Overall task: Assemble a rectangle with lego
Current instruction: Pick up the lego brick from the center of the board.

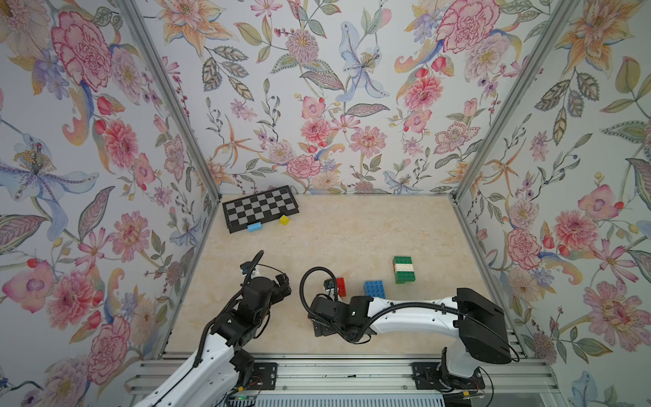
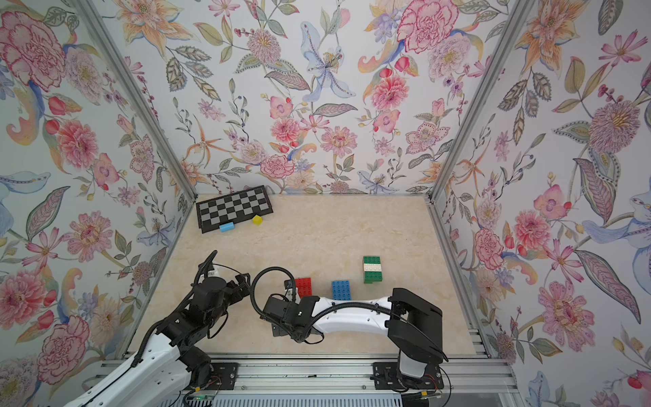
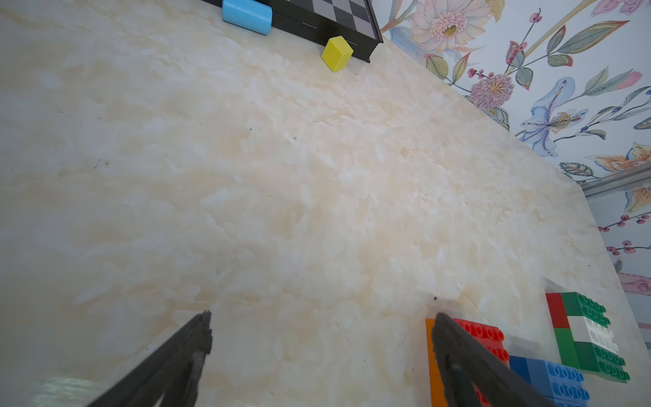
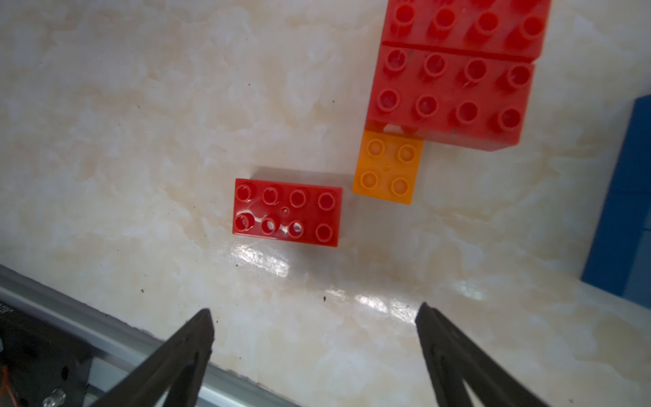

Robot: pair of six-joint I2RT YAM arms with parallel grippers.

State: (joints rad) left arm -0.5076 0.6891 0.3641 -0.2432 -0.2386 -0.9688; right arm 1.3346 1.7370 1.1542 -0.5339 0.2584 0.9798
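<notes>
- The lego stands on the near half of the bench, toward the right. It forms three stacks in a row: a red stack, a blue stack and a green and white stack, the last set a little farther back.
- In both top views the right arm crosses in front of the stacks and hides the near edges of the red and blue ones.
- One loose red brick with eight studs lies flat on the bench. It shows only in the right wrist view.
- One orange brick with four studs sits lower, touching the red stack's corner and just beside the loose red brick. Whether it is pressed into the stack cannot be told.
- The red stack's top is two eight-stud bricks side by side, one of them cut off by the picture edge. In the left wrist view its side shows orange, partly behind a gripper finger.
- The blue stack is only a cut-off sliver in the right wrist view, and its brick count is unclear.
- The green and white stack shows three bricks on top: green, white, green. Its side shows red and green.
- The left gripper is spread wide over bare bench and holds nothing.
- The right gripper is also spread and empty, with the loose red brick ahead of its tips.
- In the top views the fingers of both are hard to make out.
- In the far left corner lie one checkerboard, one light blue block at its near edge and one yellow cube. The board and the block are cut off in the left wrist view.
</notes>
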